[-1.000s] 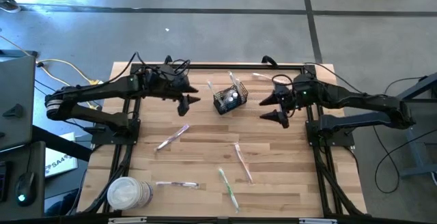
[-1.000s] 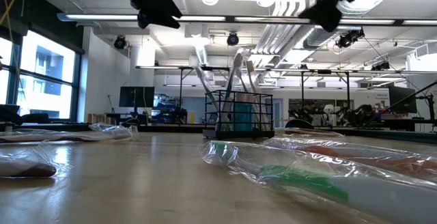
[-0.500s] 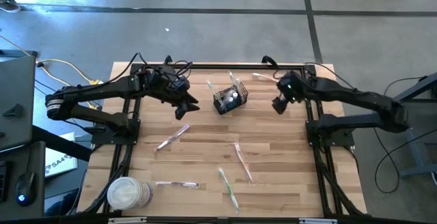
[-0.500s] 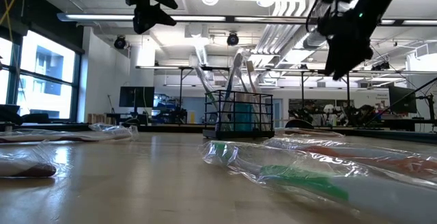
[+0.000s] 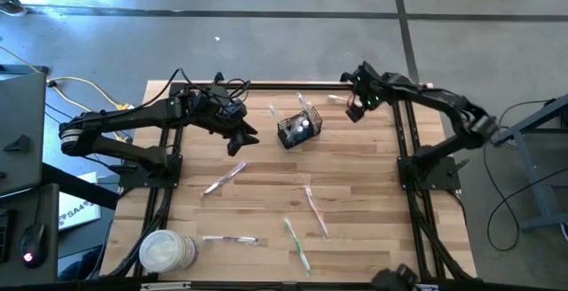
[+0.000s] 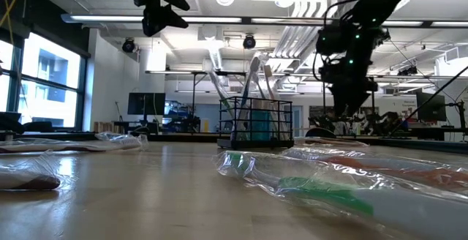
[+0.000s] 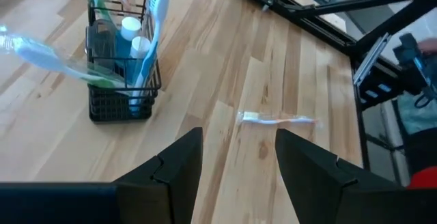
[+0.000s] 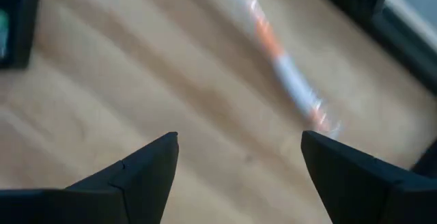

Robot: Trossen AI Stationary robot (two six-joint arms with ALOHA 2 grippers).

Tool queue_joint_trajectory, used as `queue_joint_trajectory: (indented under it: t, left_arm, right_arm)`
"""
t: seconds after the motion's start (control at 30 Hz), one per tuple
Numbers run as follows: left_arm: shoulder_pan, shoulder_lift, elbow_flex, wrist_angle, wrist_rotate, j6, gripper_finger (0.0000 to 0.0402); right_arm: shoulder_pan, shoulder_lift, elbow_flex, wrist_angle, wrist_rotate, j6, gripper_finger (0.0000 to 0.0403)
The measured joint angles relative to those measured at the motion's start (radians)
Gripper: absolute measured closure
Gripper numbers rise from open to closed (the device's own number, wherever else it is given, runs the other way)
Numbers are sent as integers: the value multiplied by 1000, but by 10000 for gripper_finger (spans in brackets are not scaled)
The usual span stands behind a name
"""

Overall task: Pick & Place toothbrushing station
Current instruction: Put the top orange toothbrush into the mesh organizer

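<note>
While both arms hang above the far half of the bench (image 5: pixel 266 202), neither has hold of anything. Nearest the low camera lie wrapped toothbrushes (image 6: pixel 329 185) in clear film, and in the high view a round white tub (image 5: pixel 166 252) sits at the near left corner, which the low view does not show. Farther back, the left end effector (image 5: pixel 244 137) hovers just left of the toothbrushing station (image 5: pixel 297 129), its fingers (image 7: pixel 179 162) parted and empty, with bare wood showing between them. That station, a small boxy black wire-mesh basket (image 7: pixel 121 67), stands upright near the middle of the far edge, holding toothbrushes and small white-capped tubes that rise above its rim. The left wrist view shows this content clearly, and beyond the basket another wrapped toothbrush (image 7: pixel 276 119). Farthest, the right end effector (image 5: pixel 353 109) is spread wide over the far right corner, above an orange-and-white wrapped toothbrush (image 8: pixel 287 74), touching nothing.
</note>
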Motion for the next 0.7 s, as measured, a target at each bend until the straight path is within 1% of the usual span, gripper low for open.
queue_joint_trajectory:
  t: [0.1, 0.27, 0.43, 0.5, 0.6, 0.7]
  left_arm:
    - [0, 0, 0, 0, -1, 47, 217]
    - [0, 0, 0, 0, -2, 109, 217]
    - [0, 0, 0, -4, -2, 119, 217]
    - [0, 0, 0, -10, -3, 138, 217]
    - [0, 0, 0, -28, -4, 177, 217]
    - [0, 0, 0, -41, -5, 190, 217]
  right_arm:
    - [-26, 75, 79, 16, -8, -57, 100]
    - [-37, 203, 169, 11, -26, -93, 100]
    - [-36, 308, 217, 9, -28, -94, 100]
    - [-36, 341, 230, 10, -5, -94, 100]
    - [-36, 378, 242, 11, 19, -94, 100]
    - [-41, 404, 252, 19, 21, -94, 100]
